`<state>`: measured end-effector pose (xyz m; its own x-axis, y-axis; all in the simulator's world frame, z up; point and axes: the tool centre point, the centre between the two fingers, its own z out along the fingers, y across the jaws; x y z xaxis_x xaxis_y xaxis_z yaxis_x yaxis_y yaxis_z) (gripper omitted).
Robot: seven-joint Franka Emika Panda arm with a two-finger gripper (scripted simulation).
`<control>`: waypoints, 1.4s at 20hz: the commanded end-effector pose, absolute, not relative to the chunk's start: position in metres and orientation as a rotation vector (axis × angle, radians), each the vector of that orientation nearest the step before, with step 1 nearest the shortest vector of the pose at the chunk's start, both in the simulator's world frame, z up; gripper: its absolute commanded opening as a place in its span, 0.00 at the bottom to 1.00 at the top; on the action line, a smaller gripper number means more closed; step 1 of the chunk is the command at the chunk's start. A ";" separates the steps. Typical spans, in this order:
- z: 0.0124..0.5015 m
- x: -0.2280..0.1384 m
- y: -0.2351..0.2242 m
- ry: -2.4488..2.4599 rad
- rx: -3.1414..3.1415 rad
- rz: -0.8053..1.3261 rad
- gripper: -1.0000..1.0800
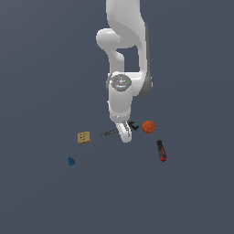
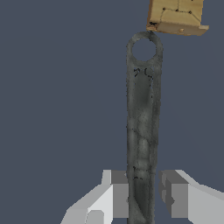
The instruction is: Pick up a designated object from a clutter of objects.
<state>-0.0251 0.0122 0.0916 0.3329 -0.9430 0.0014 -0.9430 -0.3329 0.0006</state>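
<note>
My gripper (image 1: 124,133) straddles the wrench (image 1: 109,132). Block (image 1: 83,137) lies off its ring end, exterior view's left; ball (image 1: 148,126) and screwdriver (image 1: 161,151) to the right; small piece (image 1: 71,161) far left.

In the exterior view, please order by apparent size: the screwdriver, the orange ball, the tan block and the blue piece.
1. Screwdriver, the longest.
2. Orange ball and tan block: they look about alike, so I do not rank them.
3. Blue piece, the smallest.
All lie at a similar distance from the camera.
</note>
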 end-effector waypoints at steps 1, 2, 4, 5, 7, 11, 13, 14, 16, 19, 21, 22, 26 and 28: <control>0.113 -0.014 0.016 -1.813 2.563 0.002 0.00; 0.122 -0.010 0.018 -1.813 2.563 0.002 0.00; 0.139 -0.001 0.021 -1.813 2.563 0.002 0.00; 0.148 0.004 0.023 -1.813 2.563 0.002 0.00; 0.165 0.013 0.027 -1.813 2.563 0.002 0.00; 0.200 0.032 0.034 -1.812 2.563 0.003 0.00; 0.218 0.042 0.038 -1.812 2.564 0.002 0.00; 0.226 0.046 0.039 -1.812 2.564 0.002 0.00; 0.243 0.055 0.043 -1.812 2.564 0.002 0.00; 0.265 0.068 0.048 -1.811 2.565 0.002 0.00; 0.279 0.076 0.051 -1.811 2.566 0.002 0.00; 0.286 0.080 0.052 -1.811 2.566 0.002 0.00; 0.311 0.095 0.057 -1.810 2.567 0.001 0.00; 0.322 0.102 0.060 -1.810 2.567 0.001 0.00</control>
<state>0.0964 0.0578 0.3131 0.3357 -0.9420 0.0014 -0.9420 -0.3357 0.0000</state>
